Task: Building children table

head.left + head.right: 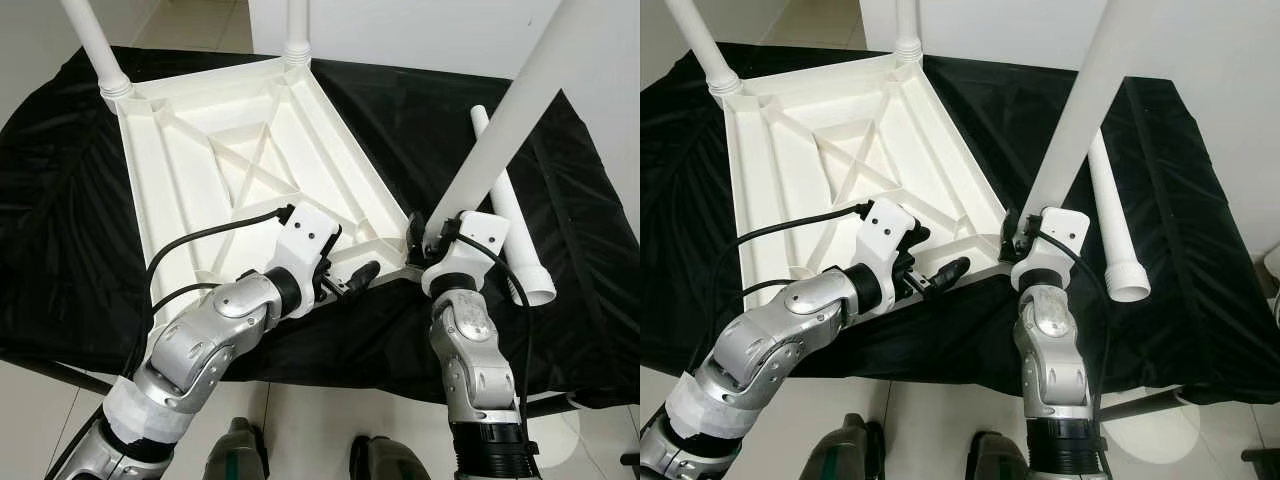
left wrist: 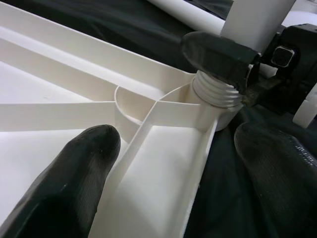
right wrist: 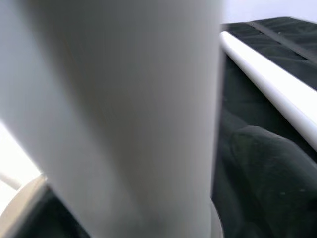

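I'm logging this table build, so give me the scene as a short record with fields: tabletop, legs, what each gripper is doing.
surface: black cloth over a table
tabletop: white tabletop lying upside down, ribs facing up
legs fitted: two far-corner legs upright in their sockets
leg in work: third leg tilted, threaded end at the near corner socket
spare leg: fourth leg lying flat on the cloth to the right
left gripper: open, fingers straddling the tabletop's near edge
right gripper: open around the third leg's lower end
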